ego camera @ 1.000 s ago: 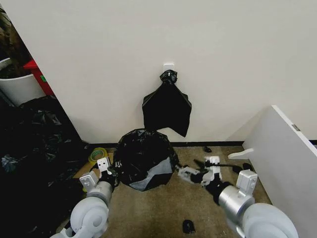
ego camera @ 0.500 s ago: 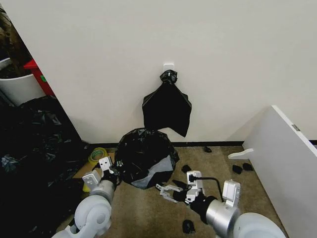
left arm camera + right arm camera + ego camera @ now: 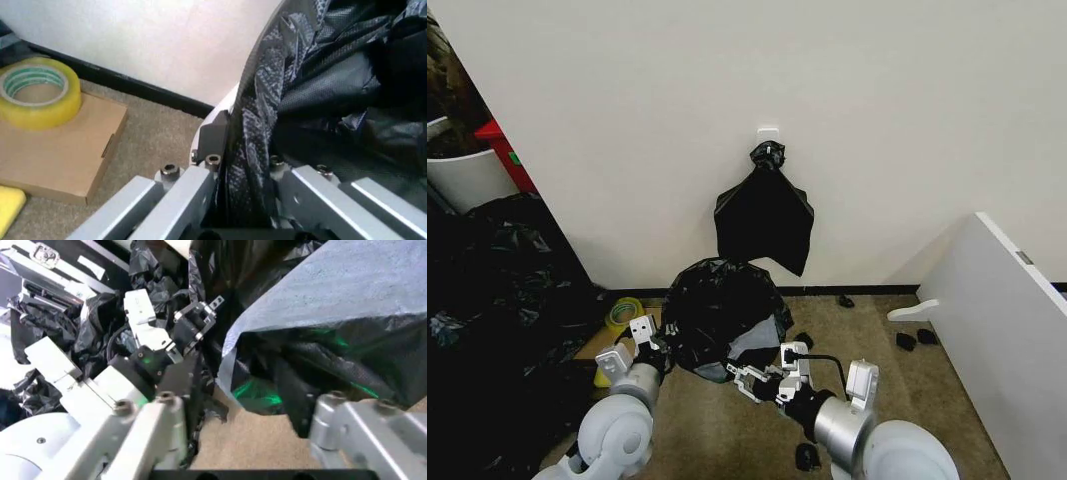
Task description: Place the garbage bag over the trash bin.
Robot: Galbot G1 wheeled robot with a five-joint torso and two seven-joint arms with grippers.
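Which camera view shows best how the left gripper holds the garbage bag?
The left wrist view: the left gripper pinches the garbage bag between its fingers. The head view shows it at the bag's edge; the right wrist view shows it farther off.

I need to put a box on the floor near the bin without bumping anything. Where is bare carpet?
Bare carpet lies between the garbage bag and the white board, apart from small black scraps. Crowded: the left side, with a heap of black sheeting, tape roll and cardboard box. Left gripper and right gripper flank the bag.
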